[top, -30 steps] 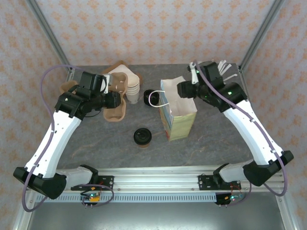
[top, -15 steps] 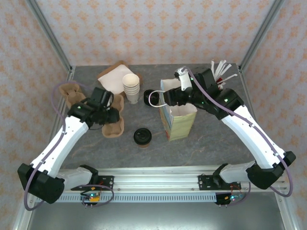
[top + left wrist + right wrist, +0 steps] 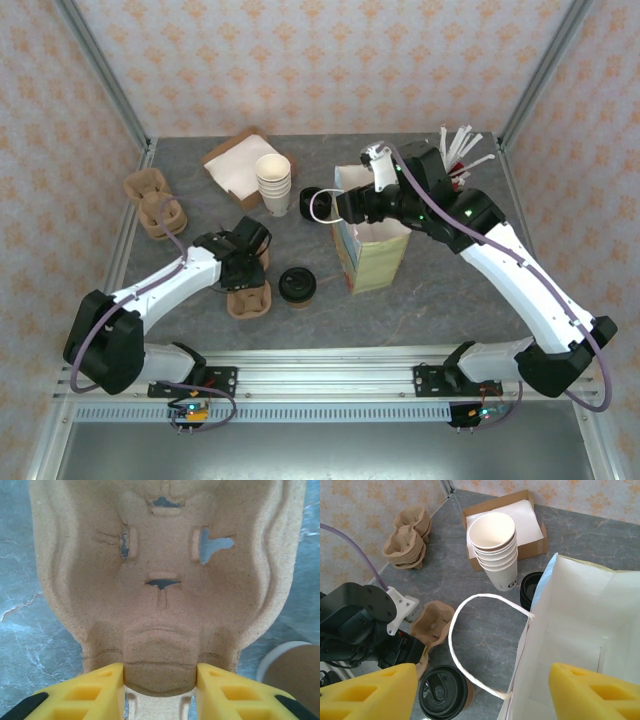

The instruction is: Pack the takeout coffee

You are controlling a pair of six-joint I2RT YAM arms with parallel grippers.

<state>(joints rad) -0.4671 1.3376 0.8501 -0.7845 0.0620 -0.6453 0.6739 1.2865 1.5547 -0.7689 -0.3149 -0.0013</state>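
Takeout coffee (image 3: 298, 286) upright on surface (image 3: 440, 300), long axis vertical, between pulp carrier (image 3: 250, 298) and paper bag (image 3: 380, 262); left gripper (image 3: 160, 680) nearer, jaws opening on carrier end, cup just to its right; right gripper (image 3: 482, 690) jaws released, spread over bag rim

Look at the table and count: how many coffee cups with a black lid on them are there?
1. The lidded cup stands toward the table's near edge, between the pulp carrier and the paper bag. Another could be hidden behind the bag.
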